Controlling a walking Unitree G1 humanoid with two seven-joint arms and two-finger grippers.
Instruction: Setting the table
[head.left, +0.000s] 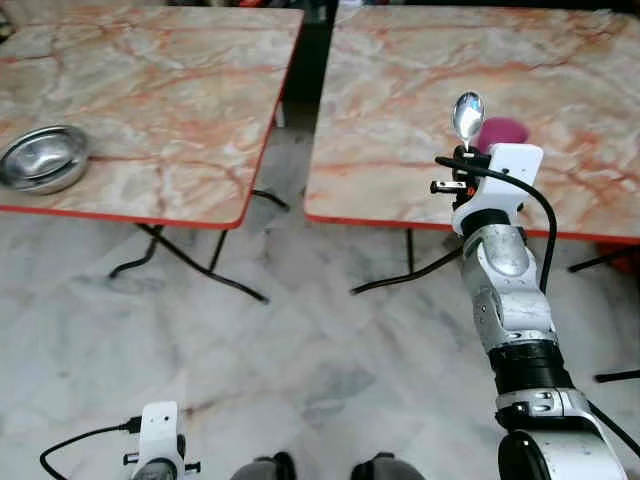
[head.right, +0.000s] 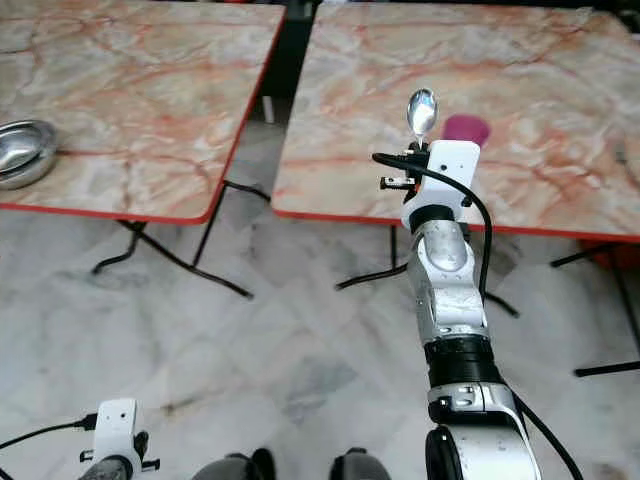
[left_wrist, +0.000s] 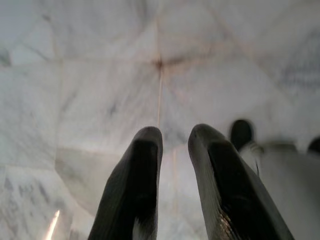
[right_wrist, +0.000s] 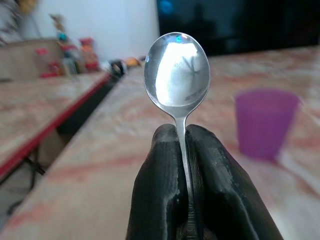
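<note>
The right tool (right_wrist: 182, 145) is raised at the near edge of the right-hand table (head.left: 400, 90), its two black fingers (right_wrist: 155, 190) clenched on the handle of a metal spoon (right_wrist: 176, 75). The spoon stands upright, bowl uppermost, above the white wrist housing. A black cable loops along the silver forearm.

A purple cup (right_wrist: 266, 122) stands on the right-hand table just beyond the spoon, apart from it; from the head camera it is partly hidden behind the wrist housing and the spoon bowl.

A metal bowl (head.left: 42, 158) rests near the front edge of the left-hand table (head.left: 170, 90), well apart from the spoon and the cup. Both tables have pink-veined marble tops with red edging and black folding legs; a dark gap separates them.

The left tool (left_wrist: 172, 135) hangs low beside the robot's body, pointing down at the marble floor (head.left: 250, 350). Its fingers (left_wrist: 135, 185) stand slightly apart, released, with nothing between them. The robot's two feet appear at the lower edge of the head views.
</note>
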